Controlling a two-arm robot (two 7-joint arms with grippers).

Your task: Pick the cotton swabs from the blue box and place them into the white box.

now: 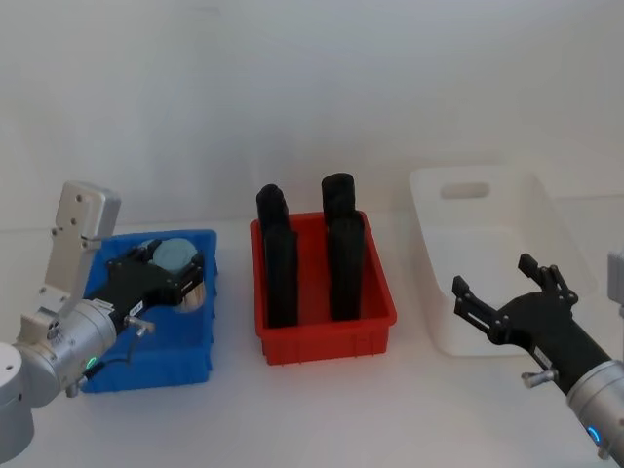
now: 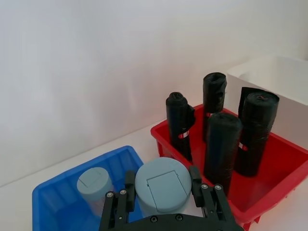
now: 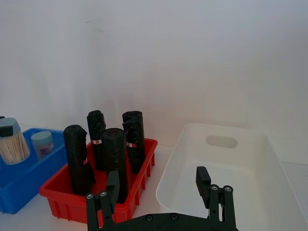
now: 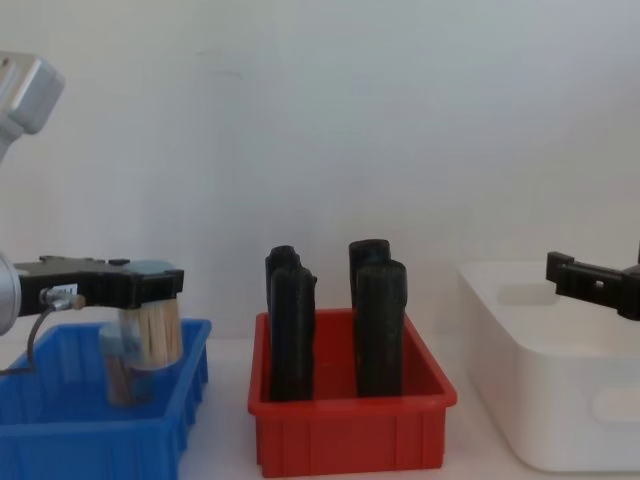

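A clear cylindrical tub of cotton swabs (image 2: 162, 192) with a light blue round lid, packed with pale beige sticks, stands upright at the lower centre of the left wrist view, pinched on both sides by the black fingers (image 2: 130, 182) of the left pincer (image 2: 162, 179). In the chest view this tub of cotton swabs (image 4: 152, 328) hangs at the left of the frame over the shallow bright blue plastic box (image 4: 90, 440), its base showing higher than that of a second tub (image 4: 118, 370) of the same kind, which stands in the box just behind it. In the head view the left pincer (image 1: 168, 265) sits at the left of the frame, over the far part of the blue box (image 1: 146, 366). To the right of the blue box, near but apart from it, is a red rectangular plastic bin (image 1: 327, 341) holding four tall black rolls (image 1: 338, 195) on end. Farther right is the larger, deeper white plastic box (image 1: 487, 234) with a handle cut-out. The right pincer (image 1: 495, 275), at the lower right of the head view, hovers over the near left part of the white box with its fingers spread wide and nothing between them. All three containers rest on a white counter (image 1: 322, 419).
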